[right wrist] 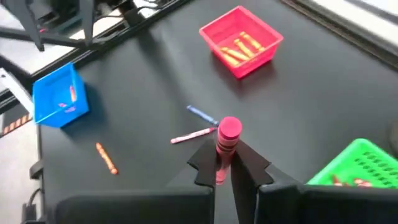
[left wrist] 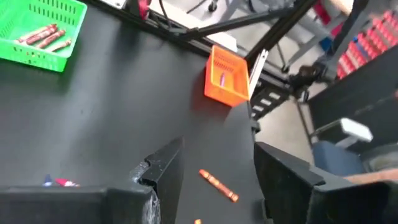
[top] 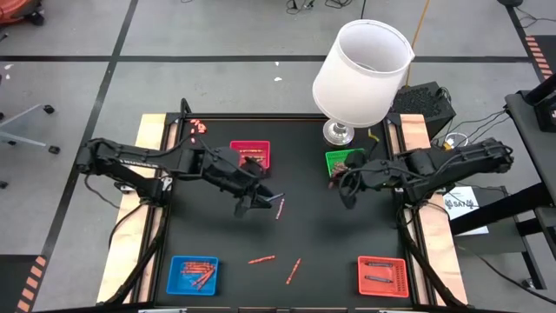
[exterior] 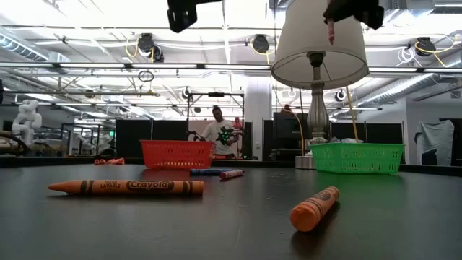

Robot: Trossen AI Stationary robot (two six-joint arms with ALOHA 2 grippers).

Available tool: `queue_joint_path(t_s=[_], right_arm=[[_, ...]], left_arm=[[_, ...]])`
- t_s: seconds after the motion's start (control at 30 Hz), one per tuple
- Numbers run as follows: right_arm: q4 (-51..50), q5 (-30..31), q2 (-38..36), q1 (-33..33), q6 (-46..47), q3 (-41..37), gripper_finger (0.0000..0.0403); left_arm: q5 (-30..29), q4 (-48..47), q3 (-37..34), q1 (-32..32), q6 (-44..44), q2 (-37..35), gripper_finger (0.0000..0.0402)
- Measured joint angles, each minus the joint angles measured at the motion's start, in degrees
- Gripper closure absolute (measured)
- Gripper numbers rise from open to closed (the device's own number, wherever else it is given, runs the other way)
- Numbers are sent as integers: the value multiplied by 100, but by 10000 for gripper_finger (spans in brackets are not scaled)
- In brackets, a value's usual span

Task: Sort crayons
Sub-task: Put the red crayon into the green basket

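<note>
Wax is light, stiff and snaps easily, so I'd pinch each stick mid-length. My right pincer [right wrist: 225, 163] clamps a pink-red, paper-wrapped crayon [right wrist: 227, 140] above the desk [top: 321, 235], near the green tray [top: 344, 162] at two o'clock. My left pincer [top: 253, 206] hangs spread; orange crayons [top: 276, 265] lie loose at six.

One legible marking is present. The orange crayon [exterior: 126, 187] lying on the bench [exterior: 231, 231] nearest the low camera carries a paper wrapper printed "Crayola" in black, with smaller lettering beside it, apparently "LAVABLE". A white sheet [top: 460, 203] at the bench's right edge shows print too small to read.
</note>
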Motion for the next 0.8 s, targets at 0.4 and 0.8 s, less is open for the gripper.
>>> queue_joint_path(t_s=[0.4,0.8], right_arm=[[606,675,-1315,-49,1030,-1408,394],[1923,2583,-2098,-129,2685,-3533,394]], left_arm=[[-144,-282,0,58,89,-88,205],[-263,-280,0,529,490,-86,205]])
